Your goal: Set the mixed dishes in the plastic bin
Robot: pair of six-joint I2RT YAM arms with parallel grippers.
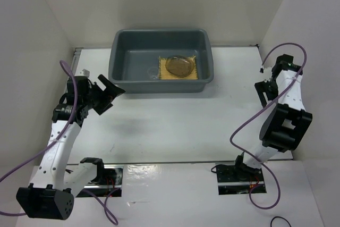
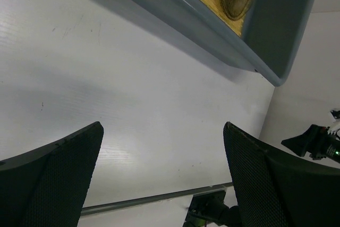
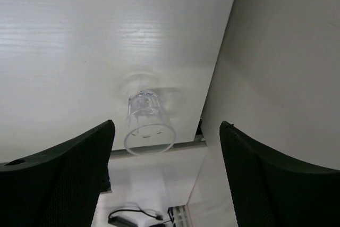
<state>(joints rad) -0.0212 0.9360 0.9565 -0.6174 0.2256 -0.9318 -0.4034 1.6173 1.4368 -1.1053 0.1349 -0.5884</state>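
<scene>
By the right edge of the white table [image 1: 175, 126], close to the wall, a small clear glass cup [image 3: 149, 123] stands upright. It looks light, rigid, slick and breakable, best pinched across its side wall. It sits just ahead of the right gripper [image 3: 166, 125], whose fingers are spread wide and hold nothing. At the far edge, the grey plastic bin [image 1: 119, 51] holds the mat [image 1: 196, 73], a plate [image 1: 179, 66] and a second cup [image 1: 153, 73]. The left gripper [image 1: 109, 91] gapes empty.

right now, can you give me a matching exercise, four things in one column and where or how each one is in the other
1 woven mat
2 brown plate
3 glass cup in the right wrist view
4 left gripper

a open, empty
b on the table, outside the bin
c flat on the bin floor
d on top of the mat

Pairs: 1-c, 2-d, 3-b, 4-a
</scene>
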